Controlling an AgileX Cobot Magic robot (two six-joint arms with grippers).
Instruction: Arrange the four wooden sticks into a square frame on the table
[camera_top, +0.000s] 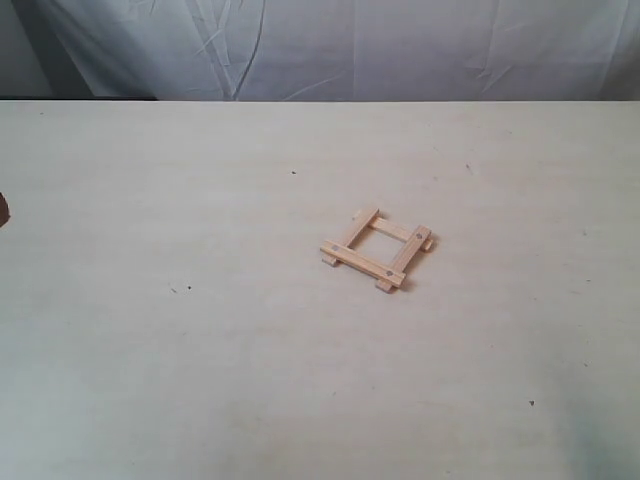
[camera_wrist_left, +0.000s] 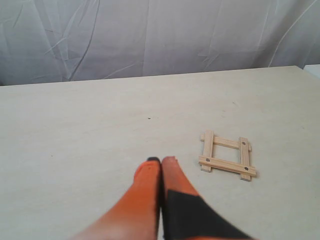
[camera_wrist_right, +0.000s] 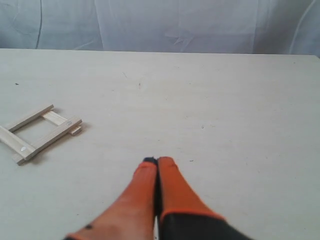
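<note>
Jaws closed and empty on orange left gripper (camera_wrist_left: 161, 160) and orange right gripper (camera_wrist_right: 157, 161); square pale wooden-slat frame (camera_top: 364, 265) lies right of centre on cream table (camera_top: 200, 350).

Wrinkled pale grey-white cloth backdrop (camera_top: 400, 50) spans whole bkgd, lit soft & even, no hard shadows.

Looks like a lab test setup — plain cream table (camera_top: 150, 380) backed by a wrinkled white cloth backdrop (camera_top: 400, 50).
</note>
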